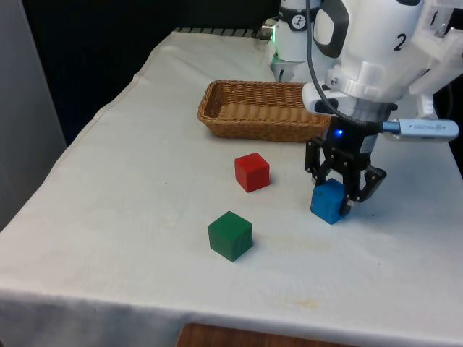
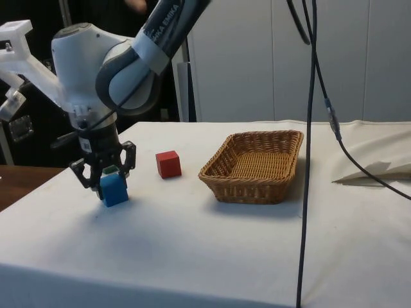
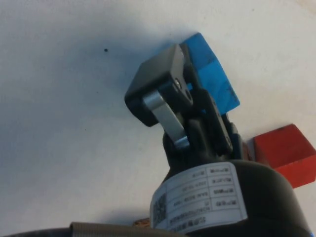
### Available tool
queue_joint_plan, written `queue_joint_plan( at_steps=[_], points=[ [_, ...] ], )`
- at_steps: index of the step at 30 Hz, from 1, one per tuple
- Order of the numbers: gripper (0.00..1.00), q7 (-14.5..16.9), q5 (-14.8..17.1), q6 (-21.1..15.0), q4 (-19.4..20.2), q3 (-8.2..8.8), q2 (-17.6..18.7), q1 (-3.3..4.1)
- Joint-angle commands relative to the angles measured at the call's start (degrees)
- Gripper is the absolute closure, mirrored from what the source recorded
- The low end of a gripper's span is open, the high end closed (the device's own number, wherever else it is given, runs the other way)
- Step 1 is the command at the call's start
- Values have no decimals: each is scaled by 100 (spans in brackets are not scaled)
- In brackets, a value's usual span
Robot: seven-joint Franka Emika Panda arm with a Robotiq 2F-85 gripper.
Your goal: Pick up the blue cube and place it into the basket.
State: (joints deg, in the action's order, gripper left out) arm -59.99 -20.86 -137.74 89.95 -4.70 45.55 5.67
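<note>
The blue cube sits low at the cloth on the front view's right, turned a little askew. My black gripper comes down over it with a finger on each side, shut on the cube. In the wrist view one finger pad lies flat against the blue cube, which hides the other finger. The woven basket stands farther back towards the robot, with nothing in it.
A red cube lies between the gripper and the basket, to the front view's left of the blue one. A green cube sits nearer the front edge. A black cable hangs across the side view.
</note>
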Motion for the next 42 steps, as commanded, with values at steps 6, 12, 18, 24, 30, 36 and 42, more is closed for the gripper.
queue_joint_plan(
  at_steps=[6,12,18,24,30,36,42],
  points=[
    [97,52,-86,0,132,-34,-178,-6],
    [97,264,-97,6,286,-46,-361,-11],
    [97,481,-92,29,401,-52,-533,-11],
    [97,733,-92,29,556,-52,-739,-11],
    [97,934,-86,-11,739,-52,-911,-29],
    [97,1089,-80,-57,922,-52,-1054,-57],
    [97,1278,-80,-126,1220,-46,-1266,-109]
  ],
)
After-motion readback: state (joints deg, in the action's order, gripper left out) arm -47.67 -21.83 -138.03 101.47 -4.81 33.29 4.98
